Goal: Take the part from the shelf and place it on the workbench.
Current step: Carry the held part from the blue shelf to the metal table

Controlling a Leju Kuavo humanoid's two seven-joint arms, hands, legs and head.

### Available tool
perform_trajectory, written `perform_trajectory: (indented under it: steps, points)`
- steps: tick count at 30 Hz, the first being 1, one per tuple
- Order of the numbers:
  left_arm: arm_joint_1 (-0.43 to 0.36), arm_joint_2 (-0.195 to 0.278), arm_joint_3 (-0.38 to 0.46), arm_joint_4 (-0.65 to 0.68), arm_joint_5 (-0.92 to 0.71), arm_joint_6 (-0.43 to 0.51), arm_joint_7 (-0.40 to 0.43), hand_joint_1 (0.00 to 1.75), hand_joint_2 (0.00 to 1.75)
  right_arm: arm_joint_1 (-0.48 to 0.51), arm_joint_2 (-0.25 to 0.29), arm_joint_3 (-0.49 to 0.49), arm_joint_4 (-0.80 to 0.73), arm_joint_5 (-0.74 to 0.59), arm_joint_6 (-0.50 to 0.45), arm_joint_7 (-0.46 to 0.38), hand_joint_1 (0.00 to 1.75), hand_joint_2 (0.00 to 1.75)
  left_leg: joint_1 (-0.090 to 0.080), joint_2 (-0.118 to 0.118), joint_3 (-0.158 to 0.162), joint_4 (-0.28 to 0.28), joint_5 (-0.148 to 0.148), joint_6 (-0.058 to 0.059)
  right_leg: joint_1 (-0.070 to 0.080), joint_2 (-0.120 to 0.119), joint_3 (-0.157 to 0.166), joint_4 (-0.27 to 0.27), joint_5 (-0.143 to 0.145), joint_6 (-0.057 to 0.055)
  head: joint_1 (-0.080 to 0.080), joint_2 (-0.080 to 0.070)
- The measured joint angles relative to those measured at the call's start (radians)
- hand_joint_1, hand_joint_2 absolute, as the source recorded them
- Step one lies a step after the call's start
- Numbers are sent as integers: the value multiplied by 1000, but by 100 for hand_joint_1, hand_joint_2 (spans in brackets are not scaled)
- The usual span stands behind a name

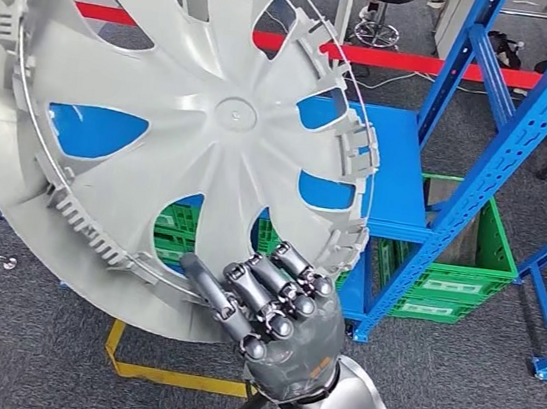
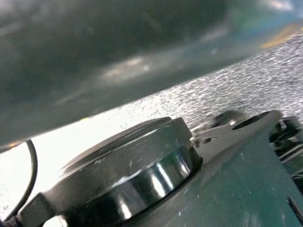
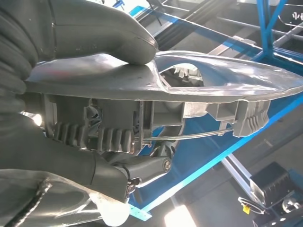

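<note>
Grey plastic wheel cover (image 1: 189,123), inner face toward the head camera: spoke cut-outs, clip teeth and a wire retaining ring round the rim. Held up in the air above and to the left of the right hand (image 1: 283,312), clear of the blue shelf (image 1: 491,142) that stands beyond and to the right of that hand. Not yet on any workbench; none identifiable in these views.

Right hand clamped on the cover's lower rim: fingers (image 1: 259,293) curled over the ribbed inner side, thumb (image 3: 103,28) pressed flat on the smooth outer face in the right wrist view. Rim pinched between them, grip near the edge only.

Left hand: cannot tell. Left wrist view blurred, dark shapes and speckled floor, nothing readable of fingers.

Green crate (image 1: 467,270) on the floor under the shelf, beyond and right of the hand. Red floor tape (image 1: 426,63) farther off.

Risks, as judged:
- Large disc held by one edge, most of its mass out to the left of the grip; likely to pivot or slip in the pinch during a turn.
- Wire ring or clip teeth could snag on fingers at release.
- Far rim could strike a shelf upright if swung right.
- Cover blocks much of the head view; placement harder to aim.
</note>
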Motion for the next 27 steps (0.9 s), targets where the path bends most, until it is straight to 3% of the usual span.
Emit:
perform_trajectory:
  steps: [1, 2, 3, 5, 7, 8, 10, 18, 20, 21, 22, 24, 25, 26, 27]
  points:
    - [0, 3, 0, 0, 0, -5, 0, 0, 0, 0, 1, 1, 2, 0, 0, 0, 175, 175, 5, 0, -9, 59, -25, -6, 0, -2, -15, 4, 10, 1, 0, 0]
    - [-1, 6, 0, 0, 0, -13, 0, 0, 0, -1, 3, 1, 4, 0, 0, -1, 175, 175, 9, 0, -7, 94, -26, -12, -2, -4, -32, 9, 18, 3, 0, 0]
    - [-1, 11, 0, 0, -1, -22, 0, 0, 0, -2, 4, 2, 7, 0, 0, -3, 175, 175, 14, 0, 11, 93, -7, -17, -4, -5, -48, 16, 26, 6, 0, 0]
    - [-2, 20, 0, 0, -1, -34, -1, 0, 0, -4, 9, 2, 9, 0, 0, -9, 175, 175, 25, 1, 91, -6, 40, -28, -8, -6, -81, 34, 38, 16, -1, 0]
    - [-5, 23, 0, 0, -2, -38, -2, 0, 0, -9, 15, 2, 9, 0, 0, -14, 175, 175, 27, -1, 170, -132, 38, -30, -8, -6, -106, 52, 48, 30, -3, 0]
    - [-7, 24, 0, 0, -2, -38, -3, 0, 0, -11, 17, 2, 9, 0, 0, -16, 175, 175, 25, -2, 186, -165, 26, -26, -6, -6, -113, 56, 55, 36, -4, 0]
    - [-8, 26, 0, 0, -3, -38, -3, 0, 0, -14, 20, 2, 9, 0, 0, -18, 175, 175, 22, -2, 186, -177, 23, -14, -5, -6, -120, 58, 64, 44, -4, 0]
    - [-8, 27, 0, 0, -3, -38, -4, 0, 0, -15, 20, 2, 9, 0, 0, -19, 175, 175, 20, -2, 182, -175, 25, -10, -6, -7, -121, 55, 69, 47, -4, 0]
    - [-6, 28, 0, 0, -5, -37, -4, 0, 0, -15, 20, 2, 9, 0, 0, -20, 175, 175, 19, 0, 171, -176, 35, 5, -10, -6, -127, 56, 71, 56, -4, 0]
    - [-5, 30, 0, 1, -7, -37, -4, 0, 0, -15, 20, 1, 9, 0, 0, -20, 175, 175, 18, 2, 162, -177, 44, 16, -12, -4, -137, 72, 48, 60, -3, 0]
    - [-5, 31, 0, 1, -10, -38, -4, 0, 0, -15, 20, 1, 9, 0, 0, -22, 175, 175, 14, 4, 141, -178, 61, 30, -13, 1, -158, 148, -8, 62, -1, 0]
    - [-6, 32, 0, 1, -20, -38, -4, 0, 0, -15, 21, -3, 8, -1, 0, -30, 175, 175, -4, 4, 89, -174, 106, 43, 2, 10, -81, 157, -69, 31, 1, 0]
    - [-6, 32, 0, 1, -23, -38, -4, 0, 0, -15, 22, -6, 7, -1, 0, -34, 175, 175, -11, 4, 66, -173, 128, 44, 10, 12, -25, 128, -81, 15, 1, 0]
    - [-7, 31, 0, 1, -26, -38, -4, 0, 0, -15, 22, -8, 6, -1, 0, -37, 175, 175, -13, 4, 53, -173, 144, 40, 19, 14, 39, 40, -59, 0, 0, 0]
    - [-8, 31, 0, 1, -28, -38, -4, 0, 0, -14, 23, -9, 6, -1, 0, -40, 175, 175, -10, 5, 48, -175, 155, 35, 23, 14, 50, 13, -62, -2, 0, 0]
